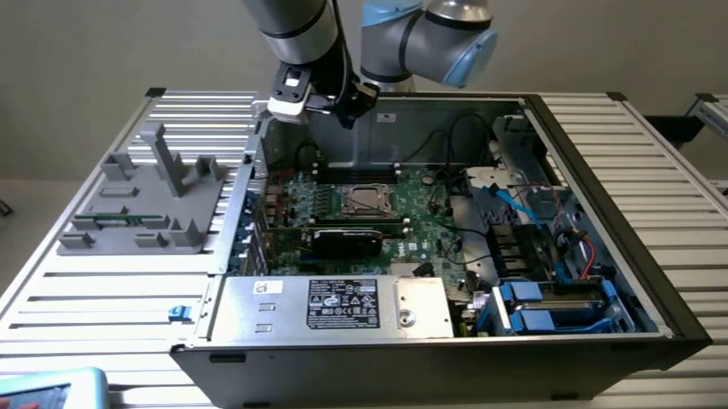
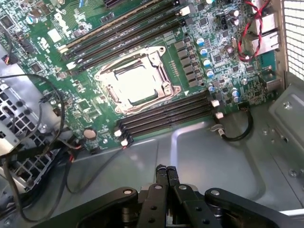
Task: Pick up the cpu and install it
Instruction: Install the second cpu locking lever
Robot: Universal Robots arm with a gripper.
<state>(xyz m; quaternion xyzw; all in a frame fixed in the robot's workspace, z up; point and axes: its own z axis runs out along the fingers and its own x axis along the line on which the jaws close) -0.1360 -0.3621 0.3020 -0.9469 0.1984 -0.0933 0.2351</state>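
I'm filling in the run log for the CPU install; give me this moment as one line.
gripper: shut, empty, above motherboard | cpu: lying in socket on motherboard | contact: none

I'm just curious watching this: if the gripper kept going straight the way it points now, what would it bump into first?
Probably the motherboard in the computer case, around its memory slots. The shut gripper points into the case, though depth is hard to judge.

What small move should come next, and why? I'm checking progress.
Probably lift the gripper clear of the case: it is shut on nothing, and the chip seems to lie already in its socket.
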